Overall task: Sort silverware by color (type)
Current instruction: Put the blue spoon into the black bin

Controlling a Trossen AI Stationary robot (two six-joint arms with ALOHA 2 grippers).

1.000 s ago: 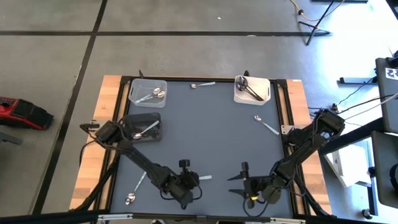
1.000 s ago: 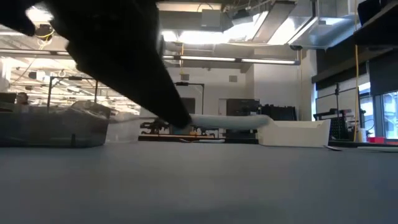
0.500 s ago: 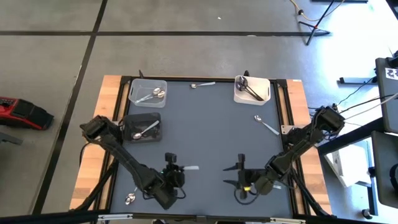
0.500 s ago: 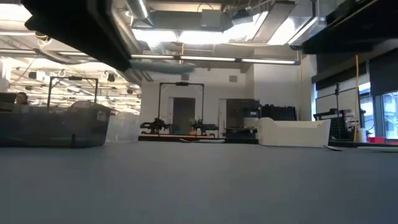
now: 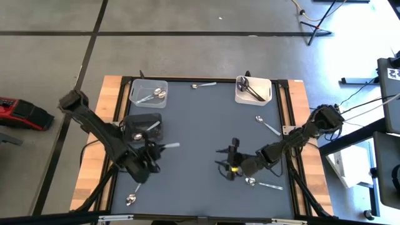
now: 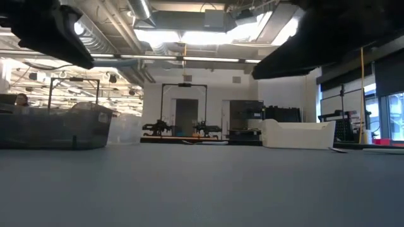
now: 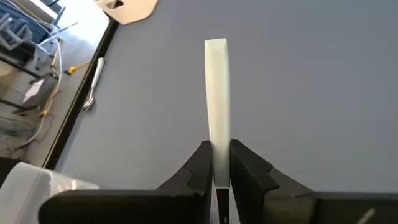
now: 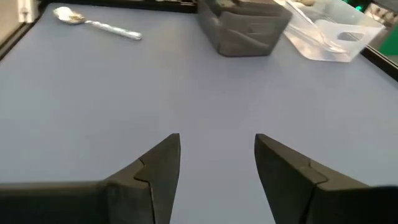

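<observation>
The grey table [image 5: 206,134] carries three bins along its far and left sides: a dark bin [image 5: 142,127], a clear bin [image 5: 149,92] and a white bin [image 5: 253,89], each already holding some silverware.

The left gripper [image 5: 150,152] hangs just beside the dark bin, jaws clamped around the middle of a pale flat utensil [image 7: 216,106] that juts out level over the table. The right gripper [image 5: 229,166] hovers over the middle of the table with jaws spread wide and empty.

Loose spoons remain: one near the left front corner [image 5: 134,191], one by the right gripper [image 5: 262,184], one by the right edge [image 5: 267,125] and one at the far edge [image 5: 203,85].

The grip is narrow and near the middle, so the utensil could pivot or slip out on a quick swing, or catch the bin wall and fall outside.
</observation>
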